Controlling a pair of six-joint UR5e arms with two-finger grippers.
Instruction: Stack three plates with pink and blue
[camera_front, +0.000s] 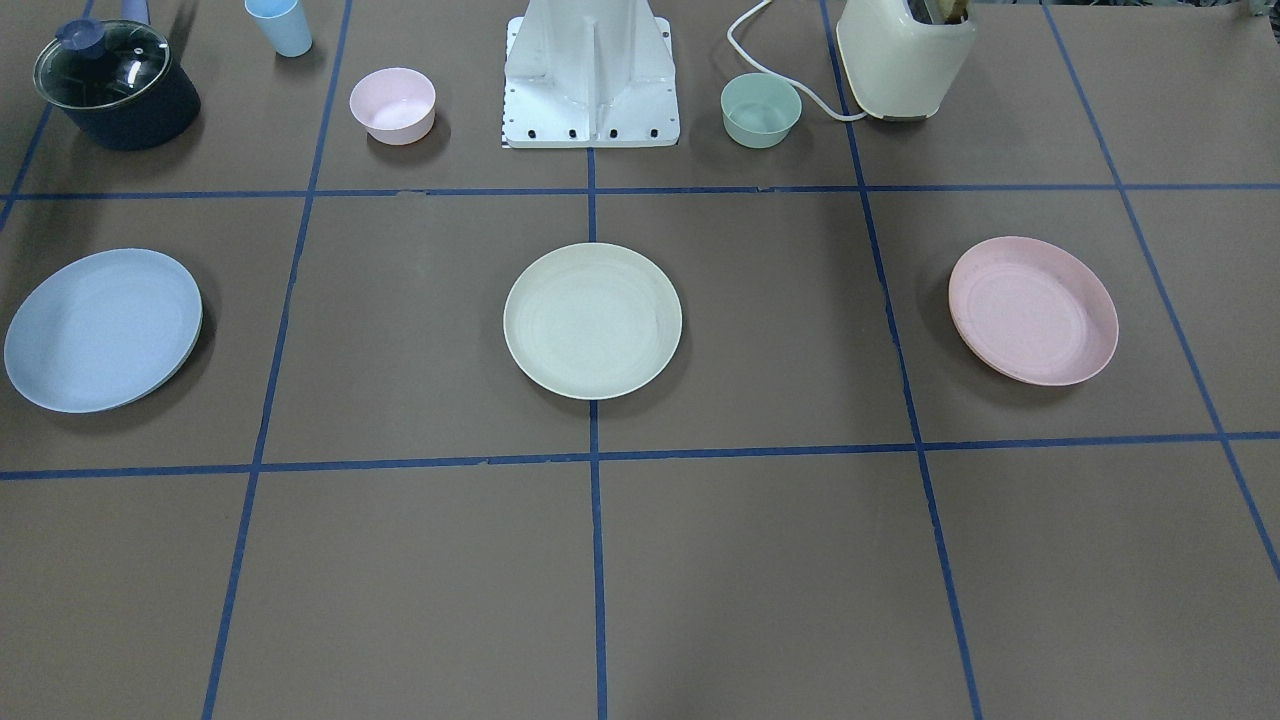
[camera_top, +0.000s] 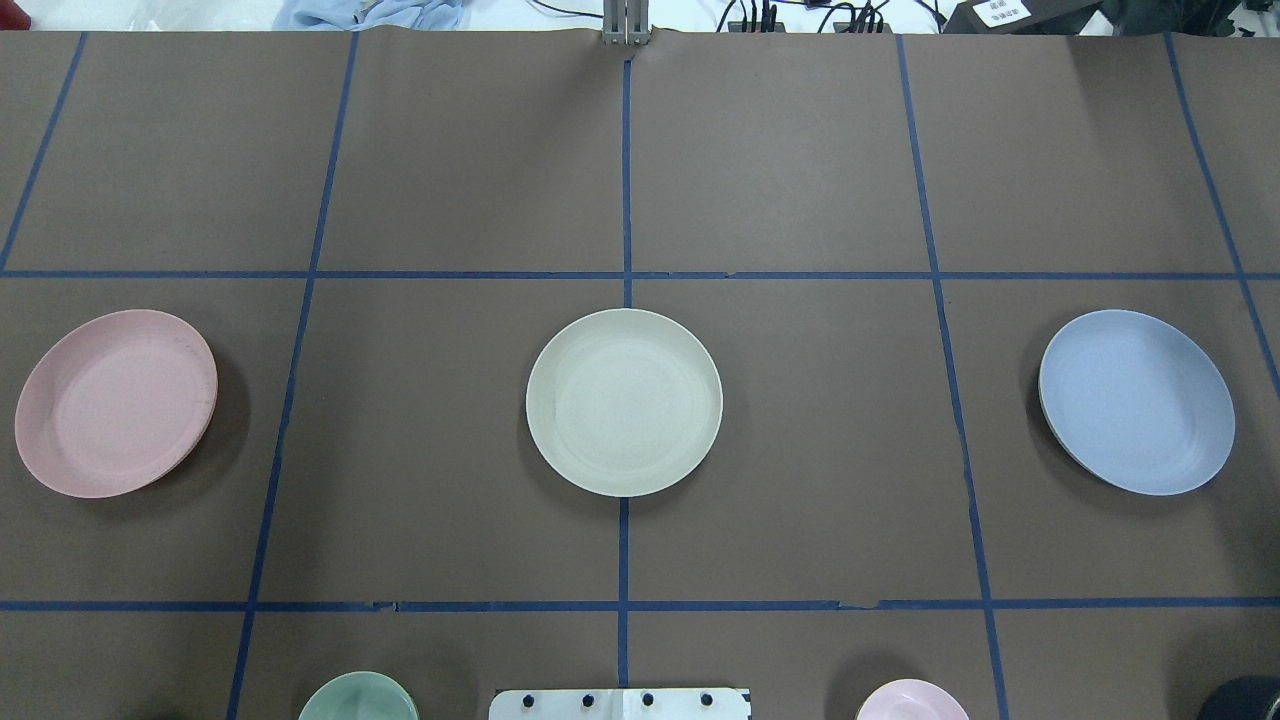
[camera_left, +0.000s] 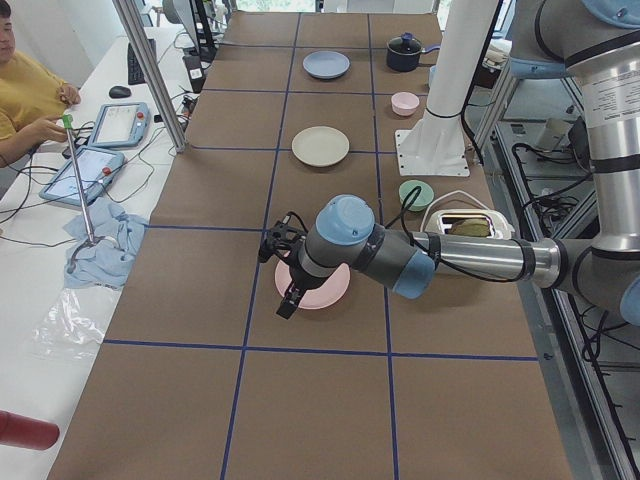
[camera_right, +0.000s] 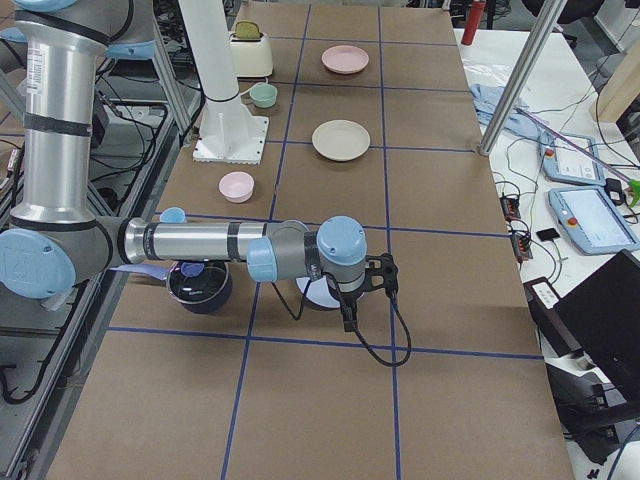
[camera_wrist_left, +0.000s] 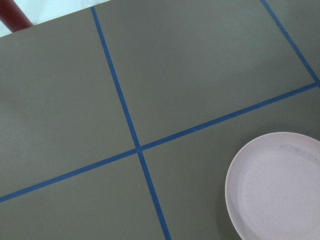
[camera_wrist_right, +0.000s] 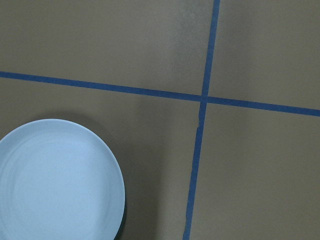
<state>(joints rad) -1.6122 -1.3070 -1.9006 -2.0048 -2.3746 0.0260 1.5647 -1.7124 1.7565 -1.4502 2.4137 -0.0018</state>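
Pink plate sits mid-left of the overhead frame, cream plate dead centre, blue plate mid-right, all well apart, so we'd say nothing's stacked yet, and left gripper and right gripper are both open and holding nothing.

Lidded pot, blue cup, pink bowl, green bowl, toaster

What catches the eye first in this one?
Three plates lie apart in a row across the table: pink plate on the robot's left, cream plate centre, blue plate right. The side views show the left arm stretched out near the pink plate and the right arm near the blue plate.
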